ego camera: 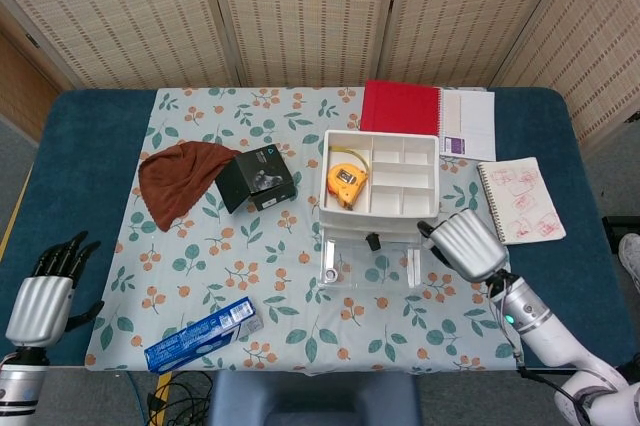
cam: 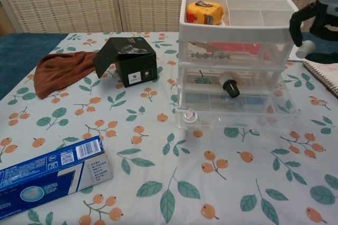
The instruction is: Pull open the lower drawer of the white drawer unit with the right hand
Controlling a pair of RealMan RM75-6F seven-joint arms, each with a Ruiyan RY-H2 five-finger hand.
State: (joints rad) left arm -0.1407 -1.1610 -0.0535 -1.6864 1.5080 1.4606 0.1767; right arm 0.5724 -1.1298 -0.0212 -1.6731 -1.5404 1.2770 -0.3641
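The white drawer unit (ego camera: 378, 223) (cam: 237, 34) stands right of the table's middle. Its clear lower drawer (ego camera: 370, 274) (cam: 237, 120) is pulled out toward the front edge, a small clear knob (cam: 188, 115) on its front. A black knob (ego camera: 373, 241) (cam: 229, 86) sticks out of the drawer above. My right hand (ego camera: 468, 244) (cam: 317, 16) hovers beside the unit's right front corner, apart from it, fingers curled and holding a small white cylinder. My left hand (ego camera: 45, 296) hangs off the table's near left corner with straight, spread fingers.
A yellow tape measure (ego camera: 343, 183) lies in the unit's top tray. A black box (ego camera: 257, 178) and brown cloth (ego camera: 180, 181) sit to the left, a blue carton (ego camera: 203, 334) near the front edge. A red notebook (ego camera: 400, 106) and a spiral sketchbook (ego camera: 520, 199) lie behind and right.
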